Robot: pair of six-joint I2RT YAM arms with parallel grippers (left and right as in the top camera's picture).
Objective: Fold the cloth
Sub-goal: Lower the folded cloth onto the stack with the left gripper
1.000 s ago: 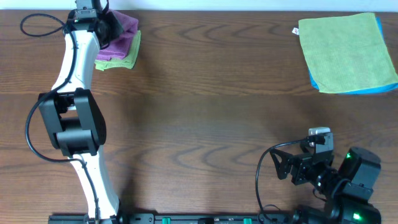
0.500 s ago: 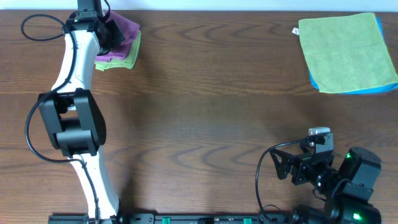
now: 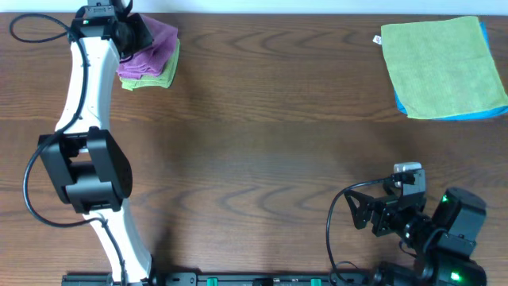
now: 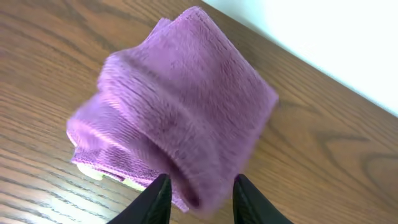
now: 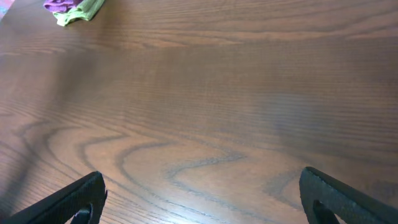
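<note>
A folded purple cloth (image 3: pixel 155 40) lies on a folded green cloth (image 3: pixel 151 75) at the table's far left corner. My left gripper (image 3: pixel 127 32) is at the purple cloth's left side. In the left wrist view the purple cloth (image 4: pixel 180 106) bunches up between my left fingers (image 4: pixel 199 199), which are opening at its near fold; a strip of the green cloth (image 4: pixel 93 173) shows beneath. My right gripper (image 3: pixel 371 214) rests near the front right edge, open and empty, fingers wide apart (image 5: pixel 199 199) over bare wood.
A larger flat green cloth (image 3: pixel 440 63) lies on a blue cloth (image 3: pixel 476 114) at the far right corner. The right wrist view shows the purple and green pile (image 5: pixel 71 7) far off. A white wall (image 4: pixel 336 43) runs behind the table's far edge.
My left arm has swung a little to the left at the far corner, and the purple cloth has shifted slightly left with it. The right arm has not moved.
</note>
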